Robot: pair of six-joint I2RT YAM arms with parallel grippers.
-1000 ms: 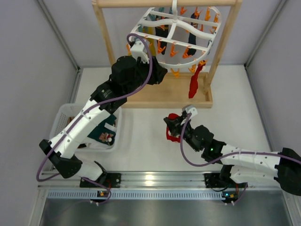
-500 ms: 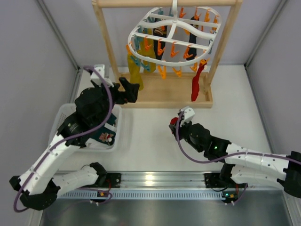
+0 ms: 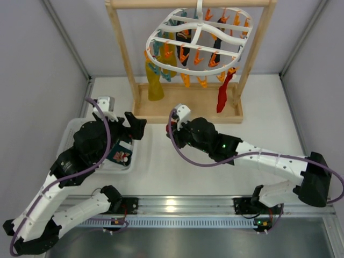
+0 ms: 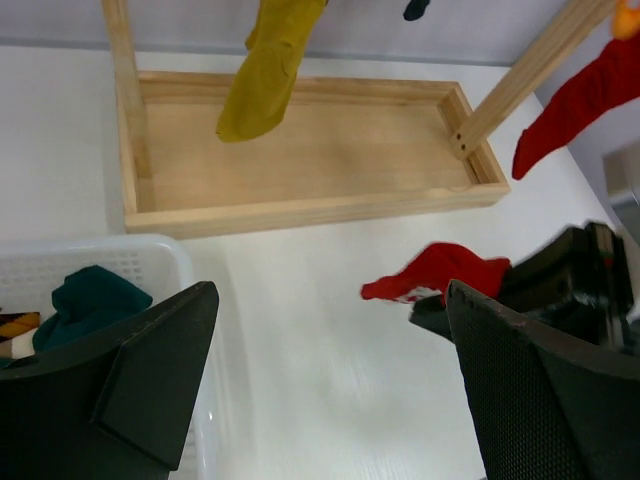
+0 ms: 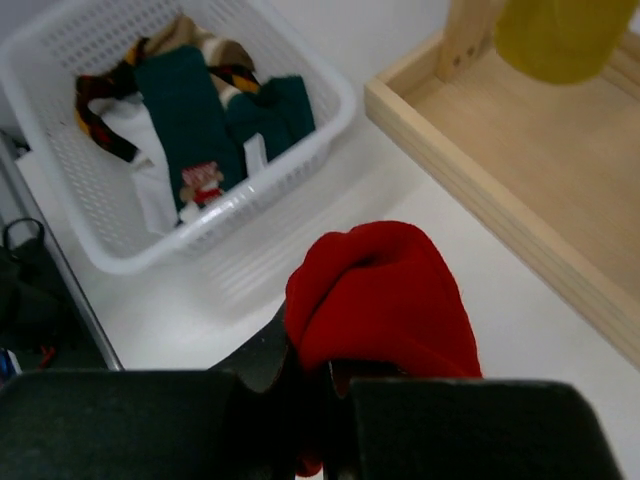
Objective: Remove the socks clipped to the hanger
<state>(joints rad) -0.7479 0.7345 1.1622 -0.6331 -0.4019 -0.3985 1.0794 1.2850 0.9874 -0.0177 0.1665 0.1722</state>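
1. Right gripper (image 5: 318,375): I have it clamped on a red sock (image 5: 385,295), in front of the wooden rack (image 3: 188,116).
2. Left gripper (image 4: 330,380): spread wide and empty, front-left of the rack, above the basket (image 5: 340,100).
3. Hanger (image 3: 196,32): hooked on the rack's top bar, with mustard, red and dark socks (image 3: 155,86) clipped to it.

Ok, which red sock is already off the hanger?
The bunched red sock, pinched in the right tool. The long red sock hangs from a clip at the hanger's right edge.
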